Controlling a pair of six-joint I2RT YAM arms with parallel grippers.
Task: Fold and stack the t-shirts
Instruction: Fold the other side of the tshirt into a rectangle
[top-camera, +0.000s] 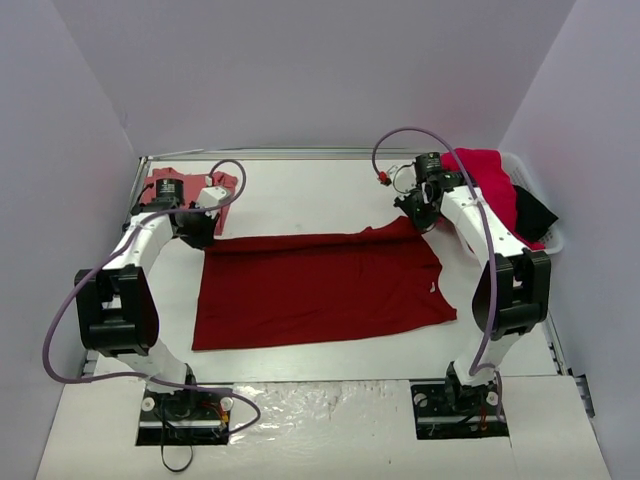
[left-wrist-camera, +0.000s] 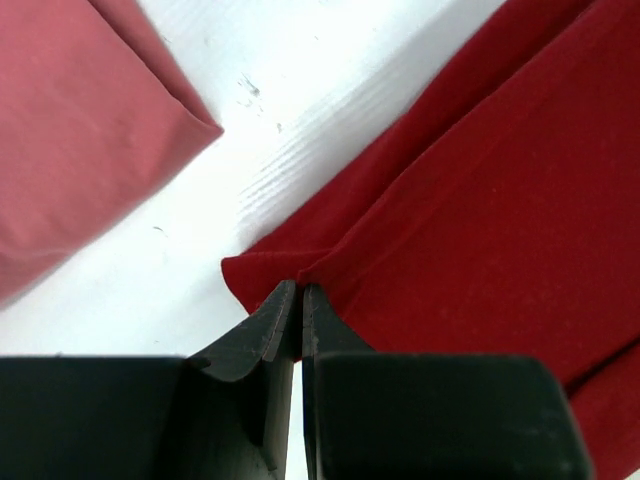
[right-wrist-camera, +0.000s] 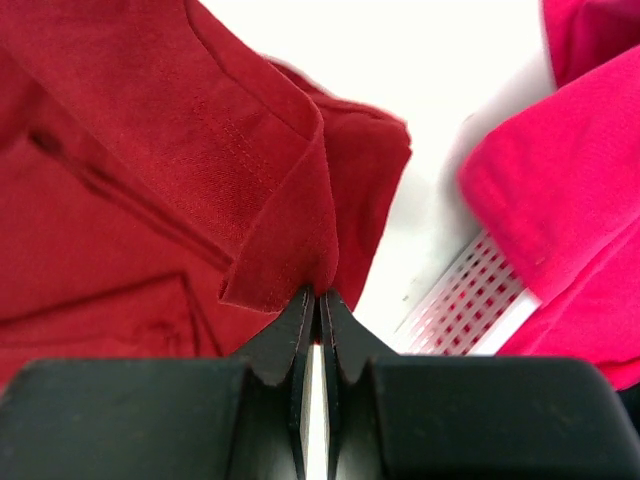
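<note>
Pinching the far edge of the dark crimson t-shirt (top-camera: 320, 290) at both ends: left fingers (left-wrist-camera: 288, 305) clenched on the far-left corner, right at the hem fold; right fingers (right-wrist-camera: 305, 305) clenched on a doubled flap at the far-right corner. Otherwise lying spread flat mid-desk (top-camera: 320, 190), near edge toward the arm bases, far-right corner bunched up a little at the grip. Looks like a two-point hold chosen to keep that far edge taut and level, ready to carry it over toward the near edge in one even fold; judgement only. Gripping at the corners rather than mid-edge, probably to stop the cloth sagging between the holds. Parked out of the fold path: salmon-pink t-shirt (left-wrist-camera: 80, 130), already folded, at the far-left corner of the desk, near the left grip but apart from the crimson cloth, bare desk between; likely the base of the stack. Waiting its turn: raspberry t-shirt (right-wrist-camera: 560, 170), draped over the rim of the white basket (right-wrist-camera: 470, 290) at far right, alongside something black (top-camera: 536, 212), not identifiable. Checked for writing: no brand, label or print legible on any shirt, the basket or the arms; pale speck (top-camera: 432, 287) at the crimson shirt's right edge, possibly a tag, too small to read.
</note>
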